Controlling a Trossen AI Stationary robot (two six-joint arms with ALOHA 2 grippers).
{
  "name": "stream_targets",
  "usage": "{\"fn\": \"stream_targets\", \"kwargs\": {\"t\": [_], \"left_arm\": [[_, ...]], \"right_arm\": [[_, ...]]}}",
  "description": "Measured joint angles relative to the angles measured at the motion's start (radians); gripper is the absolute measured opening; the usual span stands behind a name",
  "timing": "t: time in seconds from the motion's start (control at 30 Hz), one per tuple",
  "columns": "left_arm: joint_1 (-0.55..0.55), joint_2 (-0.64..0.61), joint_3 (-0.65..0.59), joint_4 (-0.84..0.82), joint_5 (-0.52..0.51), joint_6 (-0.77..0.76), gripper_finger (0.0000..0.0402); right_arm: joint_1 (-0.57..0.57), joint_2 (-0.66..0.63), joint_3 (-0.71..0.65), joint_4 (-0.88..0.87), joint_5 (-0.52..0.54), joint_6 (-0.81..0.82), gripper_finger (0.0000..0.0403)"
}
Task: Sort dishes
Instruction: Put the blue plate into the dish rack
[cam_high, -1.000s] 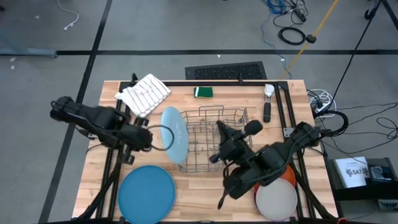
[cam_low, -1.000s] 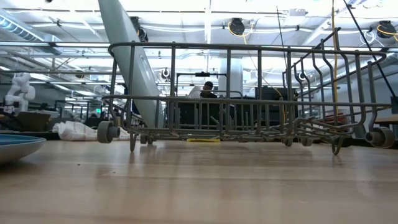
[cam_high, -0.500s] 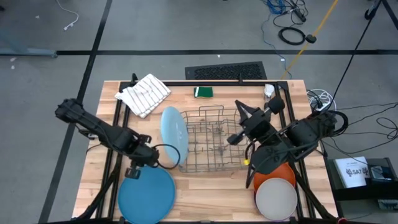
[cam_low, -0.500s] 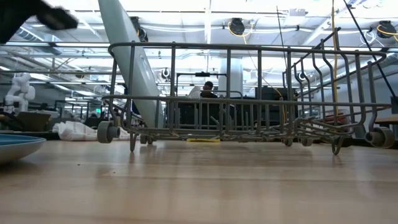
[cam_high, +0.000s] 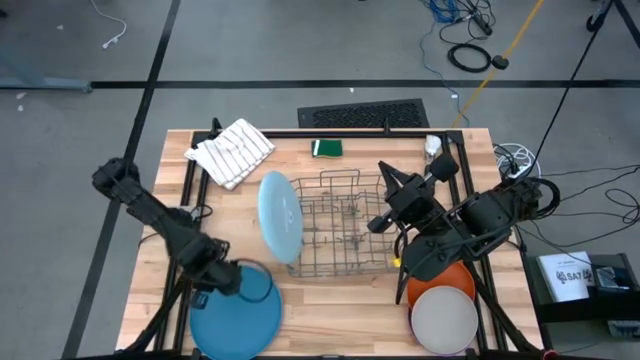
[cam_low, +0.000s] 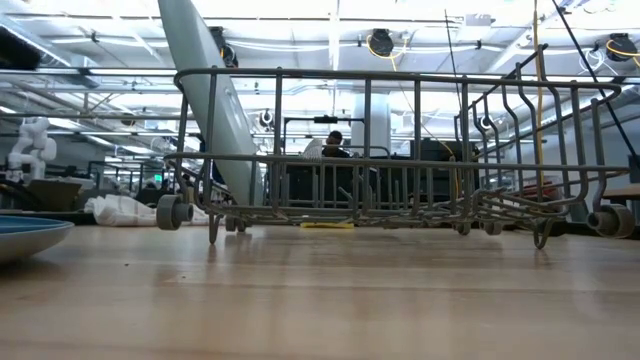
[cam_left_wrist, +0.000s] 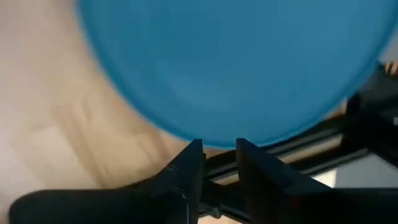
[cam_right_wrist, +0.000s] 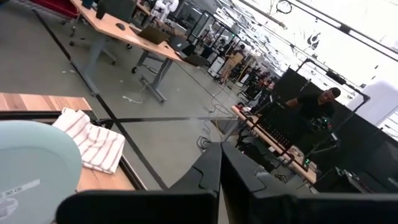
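Note:
A darker blue plate (cam_high: 238, 318) lies flat at the table's near left; it also shows in the low view (cam_low: 25, 235). My left gripper (cam_high: 212, 290) hangs over its far-left rim, fingers a little open (cam_left_wrist: 219, 155), their tips just short of the rim (cam_left_wrist: 217, 142). A light blue plate (cam_high: 280, 215) stands on edge, leaning in the left end of the wire rack (cam_high: 345, 228). An off-white plate (cam_high: 445, 322) lies on an orange plate (cam_high: 440, 280) at the near right. My right gripper (cam_high: 382, 198) is shut (cam_right_wrist: 221, 158) above the rack's right end.
A white striped cloth (cam_high: 232, 150) lies at the far left, a green sponge (cam_high: 326, 148) at the far edge, and a brush (cam_high: 430, 165) at the far right. Black frame rails run along the table's sides. Bare wood shows in front of the rack.
My left gripper has gone from beside the light blue plate toward the table's near edge and down to the darker blue plate's rim. My right gripper has drawn back from over the rack's right part toward the table's far right, then kept still. The plates have not moved.

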Motion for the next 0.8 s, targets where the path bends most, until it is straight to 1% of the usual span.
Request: {"fn": "stream_targets", "kwargs": {"t": [0.13, 0.2, 0.27, 0.33, 0.47, 0.53, 0.63, 0.7, 0.8], "left_arm": [[-0.087, 0.0, 0.0, 0.086, -0.085, 0.031, 0.0073], [-0.106, 0.004, 0.0, 0.141, -0.117, 0.005, 0.0063], [-0.109, 0.015, 0.0, 0.18, -0.117, -0.028, 0.0057], [-0.109, 0.029, 0.0, 0.174, -0.121, -0.077, 0.0053], [-0.113, 0.056, -0.052, 0.184, -0.121, -0.191, 0.0053], [-0.121, 0.064, -0.082, 0.225, -0.089, -0.236, 0.006], [-0.134, 0.076, -0.098, 0.342, -0.04, -0.261, 0.008], [-0.15, 0.081, -0.097, 0.412, -0.041, -0.261, 0.0096], [-0.166, 0.093, -0.097, 0.418, -0.058, -0.26, 0.0117]], "right_arm": [[0.0, 0.0, 0.0, -0.038, 0.001, 0.049, 0.0], [0.0, 0.0, 0.0, -0.044, 0.001, 0.065, 0.0], [0.0, 0.0, 0.0, -0.046, 0.0, 0.08, 0.0], [0.001, 0.0, 0.0, -0.048, 0.0, 0.096, 0.0], [0.007, 0.008, 0.0, -0.051, 0.0, 0.119, 0.0], [0.008, 0.016, 0.0, -0.051, -0.005, 0.123, 0.0], [0.009, 0.023, 0.0, -0.051, -0.024, 0.125, 0.0], [0.009, 0.026, 0.0, -0.051, -0.025, 0.129, 0.0], [0.009, 0.028, 0.0, -0.051, -0.023, 0.131, 0.0]]}}
